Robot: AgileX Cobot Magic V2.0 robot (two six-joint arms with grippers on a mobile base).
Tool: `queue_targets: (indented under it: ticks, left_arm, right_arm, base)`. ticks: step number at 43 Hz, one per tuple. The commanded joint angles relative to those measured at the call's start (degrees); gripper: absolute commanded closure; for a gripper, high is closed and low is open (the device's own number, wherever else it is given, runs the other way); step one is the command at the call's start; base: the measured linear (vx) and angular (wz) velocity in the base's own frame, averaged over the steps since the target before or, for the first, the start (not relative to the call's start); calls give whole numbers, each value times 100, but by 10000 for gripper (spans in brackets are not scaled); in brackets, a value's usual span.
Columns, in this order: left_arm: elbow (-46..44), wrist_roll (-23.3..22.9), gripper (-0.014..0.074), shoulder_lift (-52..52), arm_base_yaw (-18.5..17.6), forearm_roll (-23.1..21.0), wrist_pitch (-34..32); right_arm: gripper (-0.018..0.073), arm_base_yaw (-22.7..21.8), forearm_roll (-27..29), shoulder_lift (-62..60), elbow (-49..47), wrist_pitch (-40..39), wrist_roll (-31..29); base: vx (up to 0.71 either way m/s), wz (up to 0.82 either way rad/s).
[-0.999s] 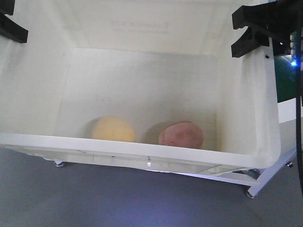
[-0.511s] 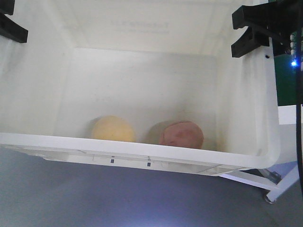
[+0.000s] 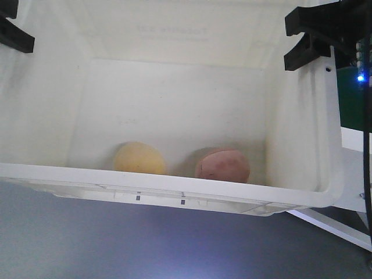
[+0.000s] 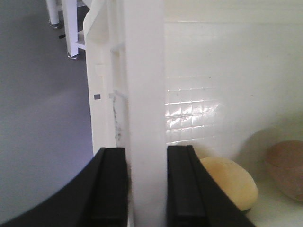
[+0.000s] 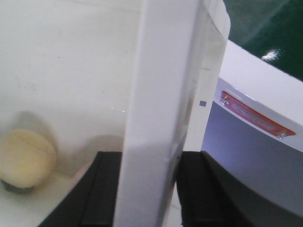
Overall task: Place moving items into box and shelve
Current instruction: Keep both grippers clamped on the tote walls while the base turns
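Observation:
The box (image 3: 174, 187), a large white tote, fills the front view, held up by its two side walls. My left gripper (image 3: 11, 32) is shut on the left wall (image 4: 142, 71), one finger on each face. My right gripper (image 3: 311, 38) is shut on the right wall (image 5: 161, 71) the same way. Both moving items lie on the box floor against the near wall. The pale yellow one (image 3: 139, 158) is on the left, the pinkish-red one (image 3: 222, 165) on the right. The left wrist view shows the yellow lump (image 4: 232, 182) just past the inner finger and the pink lump (image 4: 286, 165) beyond it. The yellow lump (image 5: 26, 158) also shows in the right wrist view.
Grey floor (image 3: 116, 244) lies under the box. A white frame rail (image 3: 337, 224) slants at the lower right, with a green surface (image 3: 351, 99) higher up. White furniture legs (image 4: 71, 28) stand at the far left. A white ledge with a red label (image 5: 251, 116) sits right of the box.
The white frame with its castors has slid rightward and mostly out of view under the box. The yellow item has stayed in place. Both grippers keep their hold on the walls.

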Motion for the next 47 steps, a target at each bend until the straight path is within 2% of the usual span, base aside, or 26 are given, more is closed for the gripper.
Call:
queue_targets:
  ticks: [1, 47]
  left_arm:
    - [-240, -8, 597, -245, -47, -862, -395]
    - [-240, -8, 597, -245, -47, -862, -395]
  right_arm:
    - [559, 33, 758, -269, -271, -573, -153]
    - [559, 33, 752, -269, -271, -573, -153]
  base:
    - [-12, 45]
    - [-10, 49]
